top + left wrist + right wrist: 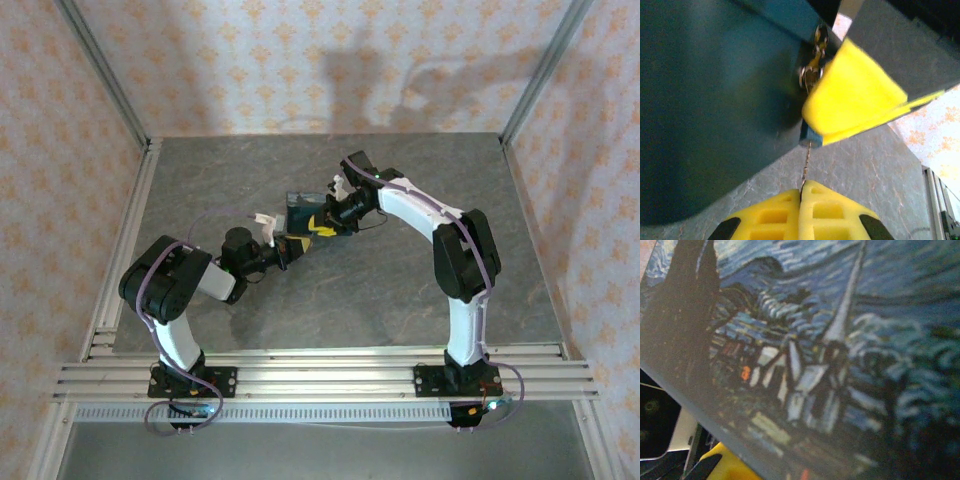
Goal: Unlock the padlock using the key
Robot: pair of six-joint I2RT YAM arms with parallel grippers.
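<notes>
Mid-table, my left gripper (801, 190) pinches the key (804, 167), blade meeting the padlock (806, 136) my right gripper (820, 130) clamps at the box (715, 100) edge. Open table (400, 300) lies right.

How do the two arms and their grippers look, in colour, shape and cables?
Both the left arm and the right arm have white curved links between black joints, on black bases. A thin purple cable runs along each arm. The left gripper's fingers are bright yellow blocks with rectangular pockets and black parts at the sides.
</notes>
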